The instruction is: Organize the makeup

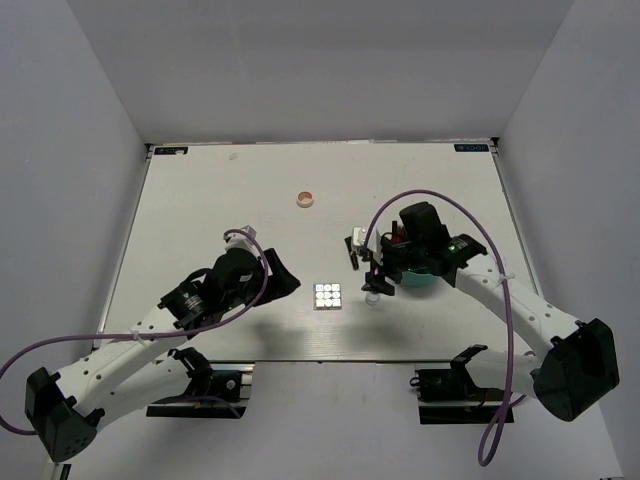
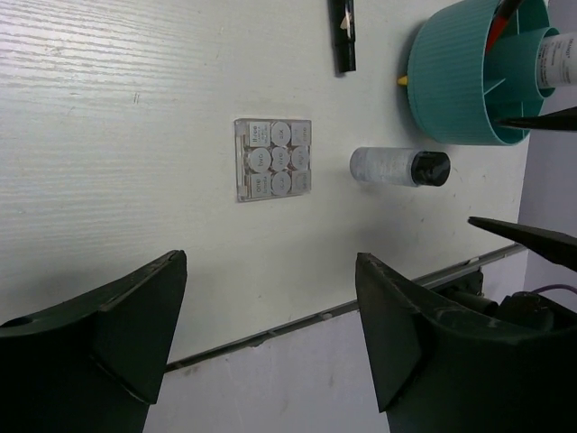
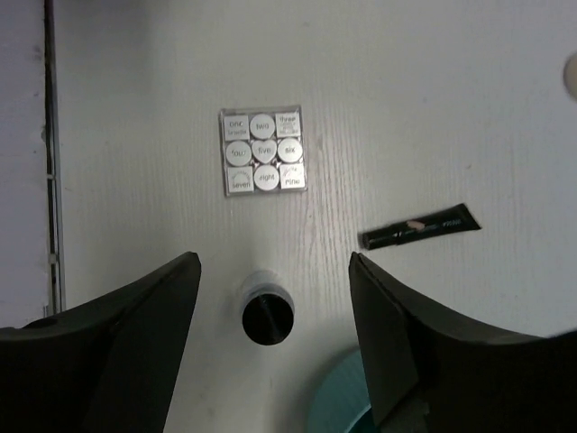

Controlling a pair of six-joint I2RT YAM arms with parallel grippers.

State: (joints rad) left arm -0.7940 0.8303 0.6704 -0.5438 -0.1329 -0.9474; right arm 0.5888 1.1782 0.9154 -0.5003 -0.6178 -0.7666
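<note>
Jaws of your left gripper point(image 2: 270, 263) are spread wide, gripping nothing. Your right gripper point(image 3: 272, 262) is likewise released, with the vial point(image 3: 268, 316) below the gap, untouched. White grained worktop point(image 1: 200, 200), pale walls point(image 1: 320, 70) on three sides. Teal tub point(image 2: 451, 90) holds a white bottle point(image 2: 557, 61) and a red pencil point(image 2: 499, 16). Palette point(image 2: 273, 159) lies flat between your arms, vial just beside the tub, black tube point(image 2: 343, 36) near it. Peach compact point(image 1: 305, 199) sits well apart, toward the far wall.

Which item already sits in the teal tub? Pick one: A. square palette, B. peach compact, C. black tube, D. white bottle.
D: in the left wrist view the white bottle sits inside a compartment of the teal tub.
</note>
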